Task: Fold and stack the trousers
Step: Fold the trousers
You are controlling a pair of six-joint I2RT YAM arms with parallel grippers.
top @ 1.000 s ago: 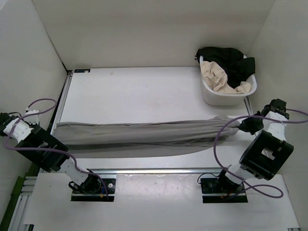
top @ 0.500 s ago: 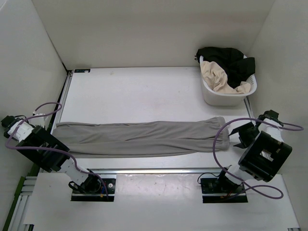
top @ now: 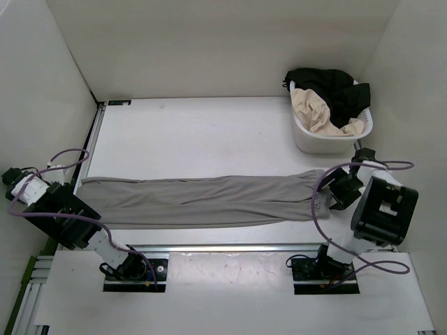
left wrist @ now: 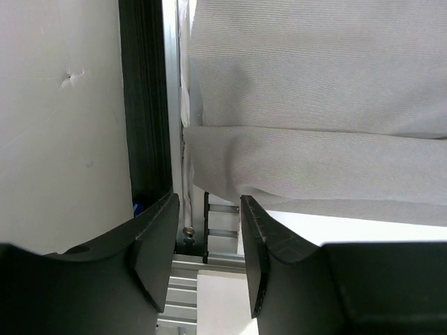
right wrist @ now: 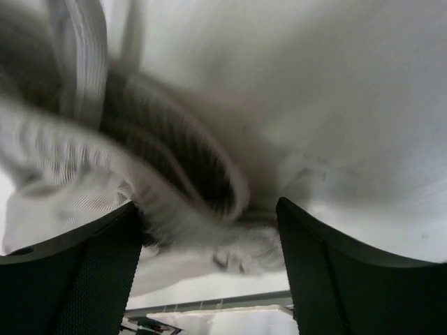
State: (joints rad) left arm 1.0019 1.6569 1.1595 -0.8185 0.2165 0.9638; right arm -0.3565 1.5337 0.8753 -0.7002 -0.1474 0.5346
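Note:
The grey trousers (top: pixel 202 200) lie flat in a long band across the table, legs together. Their cuffs reach the left edge and the waistband sits at the right. My left gripper (left wrist: pixel 207 209) is open at that left edge, and the trouser cuff (left wrist: pixel 293 167) lies just beyond its fingertips with nothing between them. My right gripper (top: pixel 334 192) hovers at the waistband end, jaws wide apart. In the right wrist view the bunched waistband (right wrist: pixel 181 174) is blurred and lies close under and between the spread fingers (right wrist: pixel 314 251), ungripped.
A white laundry basket (top: pixel 302 136) with black and cream clothes stands at the back right, close behind my right arm. A black rail (left wrist: pixel 147 105) runs along the table's left edge, and an aluminium rail (top: pixel 223 248) along the near edge. White walls enclose the table.
A second ago both grippers held the trousers stretched taut. Both have opened and the trousers have dropped flat. My right gripper has since moved back in over the waistband.

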